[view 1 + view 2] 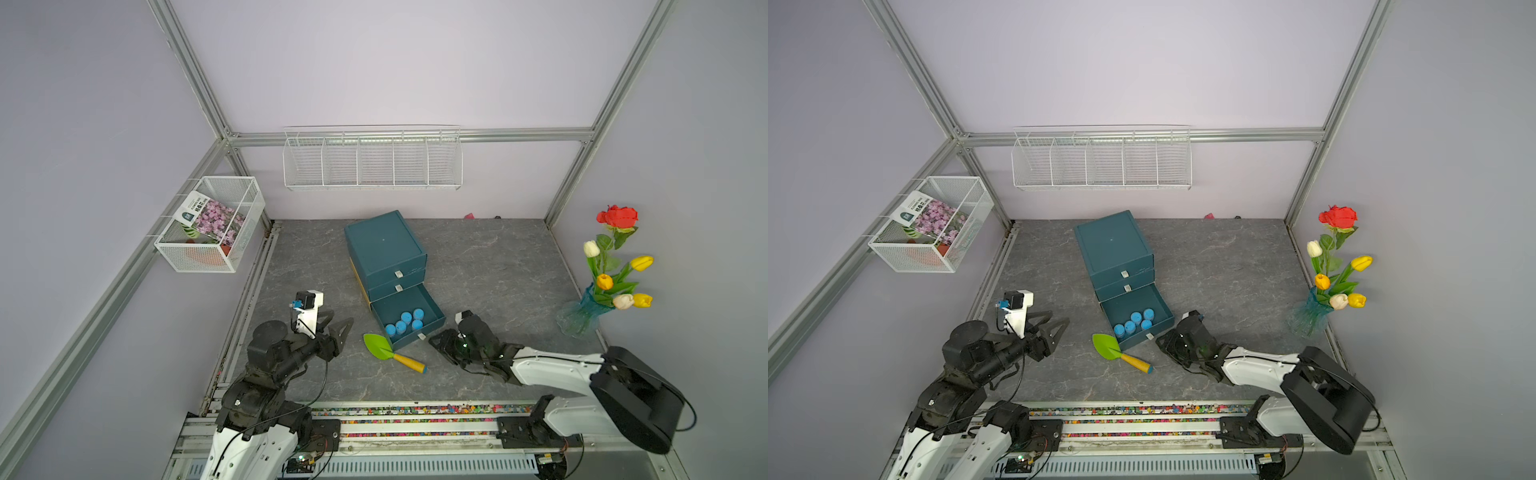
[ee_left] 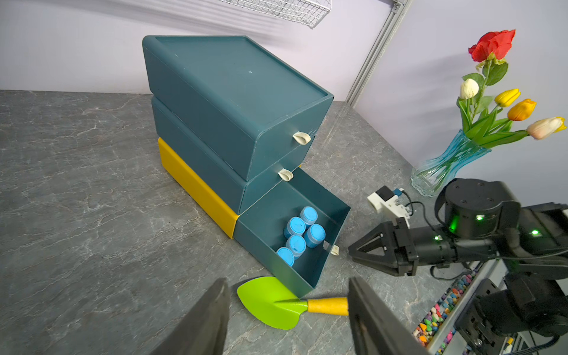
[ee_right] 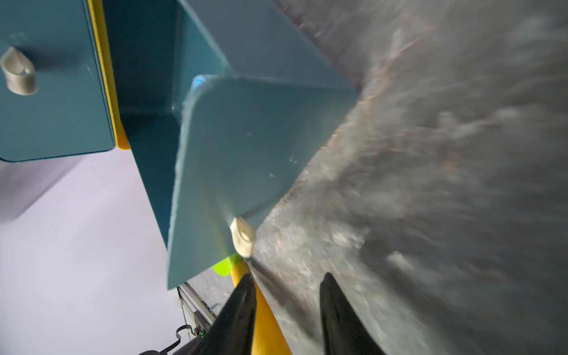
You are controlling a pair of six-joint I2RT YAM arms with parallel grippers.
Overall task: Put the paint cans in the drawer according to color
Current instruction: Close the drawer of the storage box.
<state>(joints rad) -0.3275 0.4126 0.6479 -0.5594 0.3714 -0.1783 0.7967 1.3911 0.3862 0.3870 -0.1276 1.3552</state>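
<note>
— Where are the paint cans [image 1: 406, 318]?
— Five light blue ones stand in the pulled-out bottom drawer [image 1: 388, 311], centre of both top views.
— Your jaws?
— My left gripper [image 1: 341, 318] gapes, empty; my right gripper [image 1: 434, 341] is partly open, empty, beside the drawer's tab [image 1: 422, 336].

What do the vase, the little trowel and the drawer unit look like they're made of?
Vase: blue-tinted glass, perhaps clear plastic; see-through, ribbed, glossy.
Trowel: glossy green blade, likely painted metal or plastic; the yellow handle looks matte, perhaps wood.
Drawer unit: smooth moulded plastic by the look, satin teal with rounded corners and a yellow bottom shell.
</note>
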